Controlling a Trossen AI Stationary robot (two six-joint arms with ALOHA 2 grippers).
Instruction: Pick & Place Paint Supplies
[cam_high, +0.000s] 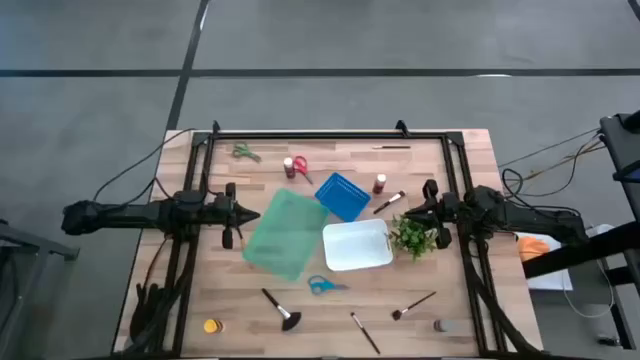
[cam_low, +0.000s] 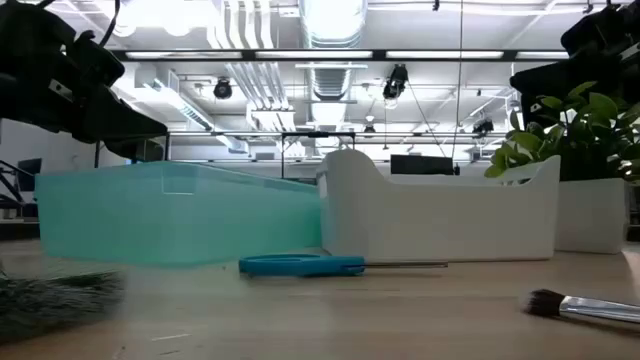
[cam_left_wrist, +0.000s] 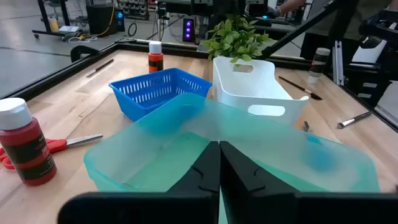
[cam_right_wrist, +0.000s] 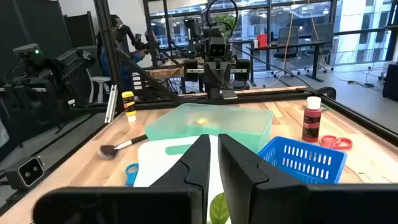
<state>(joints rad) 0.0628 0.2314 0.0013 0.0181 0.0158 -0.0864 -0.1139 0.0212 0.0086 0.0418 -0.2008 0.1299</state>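
Paint supplies lie scattered on the wooden table. Red scissors (cam_high: 298, 168) and green scissors (cam_high: 245, 152) lie at the far side, and blue scissors (cam_high: 324, 286) lie flat near the middle front. Brushes (cam_high: 282, 309) (cam_high: 413, 305) (cam_high: 365, 333) lie along the near side, and another brush (cam_high: 389, 202) lies by a white-capped bottle (cam_high: 380, 183). A red paint bottle (cam_left_wrist: 23, 149) stands upright beside the red scissors. My left gripper (cam_high: 255, 214) (cam_left_wrist: 219, 163) hovers shut at the teal bin's left edge, holding nothing. My right gripper (cam_high: 398, 211) (cam_right_wrist: 213, 155) is shut above the plant, holding nothing.
A teal bin (cam_high: 285, 233), a white bin (cam_high: 357, 246) and a blue basket (cam_high: 342, 195) stand mid-table. A leafy plant (cam_high: 412, 237) in a white pot stands right of the white bin. A yellow bottle (cam_high: 211, 326) stands at the near left. A black frame (cam_high: 300, 135) rims the table.
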